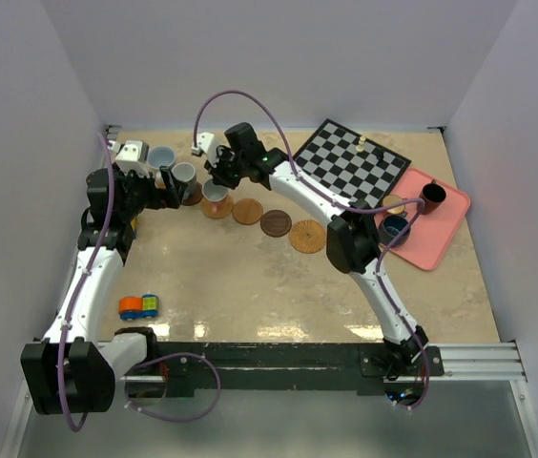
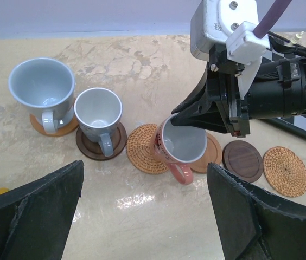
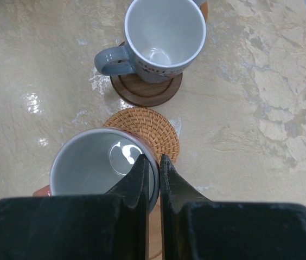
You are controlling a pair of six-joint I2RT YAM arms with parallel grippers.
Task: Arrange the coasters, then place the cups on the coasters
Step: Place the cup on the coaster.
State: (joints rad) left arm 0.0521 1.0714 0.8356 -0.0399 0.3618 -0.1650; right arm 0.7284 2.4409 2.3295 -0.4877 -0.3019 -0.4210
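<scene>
My right gripper (image 3: 152, 162) is shut on the rim of a white cup with a pinkish outside (image 3: 100, 169), one finger inside and one outside. The cup (image 2: 181, 145) hangs tilted over the seam between a woven coaster (image 2: 144, 150) and a plain tan coaster (image 2: 214, 154). A pale blue cup (image 2: 42, 86) stands on a tan coaster (image 2: 52, 125). Beside it a grey-white cup (image 2: 99, 115) stands on a dark coaster (image 2: 101, 145). Further right lie a dark brown coaster (image 2: 242, 161) and a second woven coaster (image 2: 286, 170). My left gripper (image 2: 145, 211) is open and holds nothing, just in front of the row.
A pink tray (image 1: 428, 246) at the right holds a black cup (image 1: 432, 197), a dark blue cup (image 1: 395, 227) and a tan cup (image 1: 393, 203). A chessboard (image 1: 350, 162) lies behind the coaster row. Toy cars (image 1: 140, 306) sit near the left arm.
</scene>
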